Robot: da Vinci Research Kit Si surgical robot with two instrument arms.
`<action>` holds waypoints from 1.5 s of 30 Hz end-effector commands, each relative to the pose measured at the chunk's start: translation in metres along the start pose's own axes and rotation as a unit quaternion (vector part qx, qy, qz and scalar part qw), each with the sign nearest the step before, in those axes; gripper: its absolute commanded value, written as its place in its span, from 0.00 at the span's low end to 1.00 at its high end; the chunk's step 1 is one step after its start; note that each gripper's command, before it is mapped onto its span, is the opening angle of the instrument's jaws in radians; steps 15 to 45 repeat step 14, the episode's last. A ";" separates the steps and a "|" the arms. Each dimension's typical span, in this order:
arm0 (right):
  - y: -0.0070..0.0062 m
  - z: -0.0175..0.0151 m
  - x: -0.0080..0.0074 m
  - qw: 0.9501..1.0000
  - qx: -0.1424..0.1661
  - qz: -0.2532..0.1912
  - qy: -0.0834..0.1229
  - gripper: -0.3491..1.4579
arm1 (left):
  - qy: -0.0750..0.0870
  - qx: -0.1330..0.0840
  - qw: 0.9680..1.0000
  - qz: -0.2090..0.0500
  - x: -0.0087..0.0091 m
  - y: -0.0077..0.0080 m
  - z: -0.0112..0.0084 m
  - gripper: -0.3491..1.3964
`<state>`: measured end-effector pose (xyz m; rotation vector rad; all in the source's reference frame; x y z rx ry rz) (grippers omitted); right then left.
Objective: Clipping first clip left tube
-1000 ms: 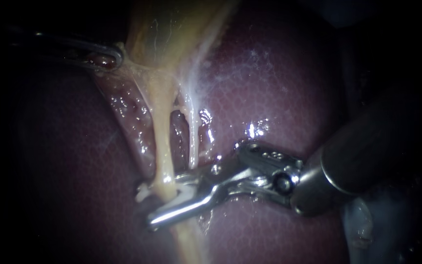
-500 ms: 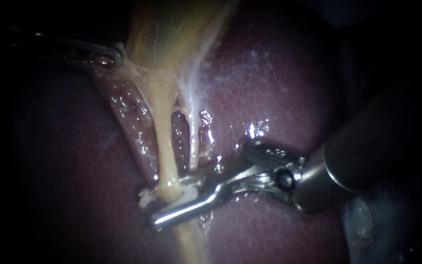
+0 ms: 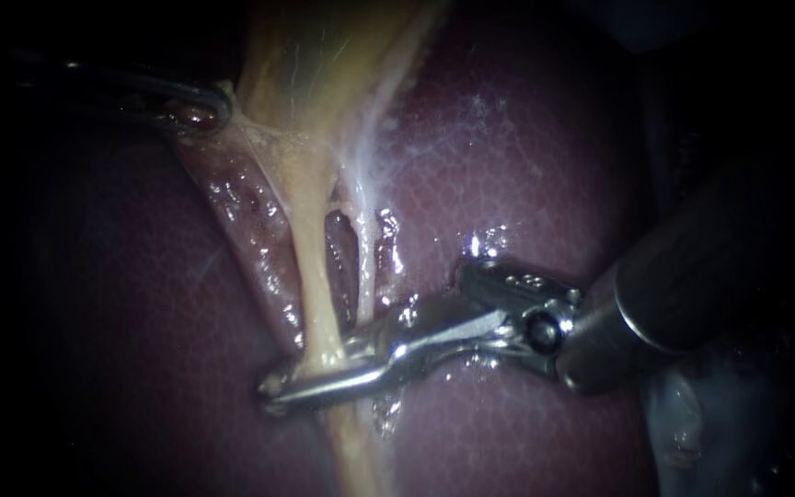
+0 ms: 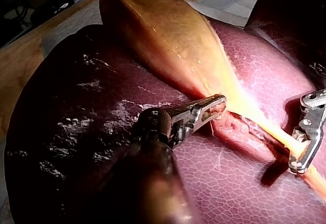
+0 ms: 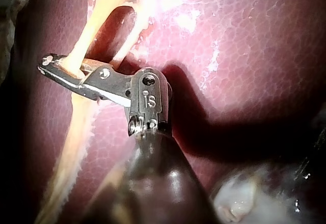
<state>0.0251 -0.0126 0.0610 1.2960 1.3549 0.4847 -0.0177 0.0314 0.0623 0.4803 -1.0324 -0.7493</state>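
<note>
— What's changed over the last second?
— The right instrument (image 3: 273,394). Its jaws stood apart around the left tube (image 3: 313,276); now they are pressed onto it from both sides, low down, over the liver (image 3: 526,166).
— And the clip?
— It showed white between the jaws before. Now they cover it and I can't make it out.
— The left instrument (image 3: 218,109)?
— It is dim, with its shaft lost in shadow, pinching a tissue fold (image 3: 193,116) beside the gallbladder (image 3: 324,64).
</note>
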 end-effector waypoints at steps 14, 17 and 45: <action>0.0003 -0.0003 -0.0001 1.000 -0.006 -0.001 -0.004 0.00 | 0.000 0.000 1.000 0.000 0.0000 0.0000 0.0000 0.00; 0.0003 -0.0003 -0.0001 1.000 -0.006 -0.001 -0.004 0.00 | 0.000 0.000 1.000 0.000 0.0000 0.0000 0.0000 0.00; 0.0003 -0.0003 -0.0001 1.000 -0.006 -0.001 -0.004 0.00 | 0.000 0.000 1.000 0.000 0.0000 0.0000 0.0000 0.00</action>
